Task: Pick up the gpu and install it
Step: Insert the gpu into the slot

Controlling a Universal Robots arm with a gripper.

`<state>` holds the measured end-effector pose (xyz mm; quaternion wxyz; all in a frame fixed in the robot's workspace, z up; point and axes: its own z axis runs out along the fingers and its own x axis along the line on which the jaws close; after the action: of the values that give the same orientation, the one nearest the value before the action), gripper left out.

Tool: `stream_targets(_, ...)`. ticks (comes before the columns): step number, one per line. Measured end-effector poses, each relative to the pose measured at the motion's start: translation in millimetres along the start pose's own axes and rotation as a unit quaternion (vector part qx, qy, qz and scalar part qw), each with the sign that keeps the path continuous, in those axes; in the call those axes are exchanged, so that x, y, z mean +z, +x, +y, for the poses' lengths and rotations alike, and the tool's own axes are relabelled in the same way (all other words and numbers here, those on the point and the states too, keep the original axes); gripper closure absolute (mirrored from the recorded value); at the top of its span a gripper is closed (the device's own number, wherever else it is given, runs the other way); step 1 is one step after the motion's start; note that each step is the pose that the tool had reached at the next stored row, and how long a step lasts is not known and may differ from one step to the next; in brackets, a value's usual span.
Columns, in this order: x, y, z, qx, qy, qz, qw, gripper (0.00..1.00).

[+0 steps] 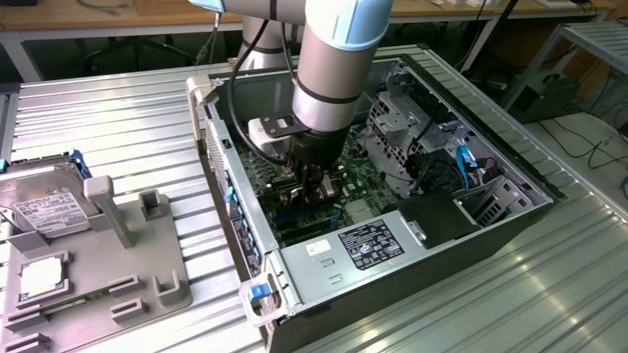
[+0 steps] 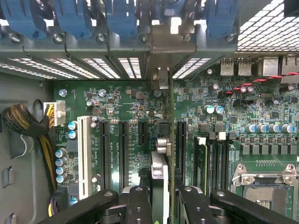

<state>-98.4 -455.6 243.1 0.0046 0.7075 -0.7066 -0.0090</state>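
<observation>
- Open computer case (image 1: 510,158) lies on its side on a ribbed metal table (image 1: 118,118); motherboard (image 2: 261,116) faces up inside. Case is the landmark for all that follows.
- Robot arm (image 1: 334,66) reaches down into the case, about its middle, over the motherboard.
- Gripper (image 1: 312,193) sits low inside the case, close above the board.
- Wrist view: gripper (image 2: 163,205) with black fingers (image 2: 138,205) on either side of a thin card held on edge, clamped on it.
- That card is the gpu (image 2: 170,140): green board edge and a silver metal bracket end (image 2: 161,51) up against the case's rear slot wall, between the blue slot clips (image 2: 121,18).
- Gpu stands upright, in line with the black expansion slots (image 2: 124,149); whether it is fully seated in a slot I cannot tell.
- White expansion slot (image 2: 84,154) and a braided cable bundle (image 2: 21,121) lie further along the board, away from the gpu.
- Empty CPU socket (image 2: 266,186) on the motherboard on the gpu's other side.
- Power supply with a label (image 1: 368,246) sits at the case's near end.
- Outside the case, on the exterior view's left: grey parts holder (image 1: 108,287) carrying a hard drive (image 1: 44,198) and a square CPU chip (image 1: 41,278).
</observation>
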Motion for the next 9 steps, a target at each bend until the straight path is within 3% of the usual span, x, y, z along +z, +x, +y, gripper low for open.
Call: stream_targets(9,-1.6,0.1,-0.5,0.0,-0.0002,0.0006,1.0,0.72)
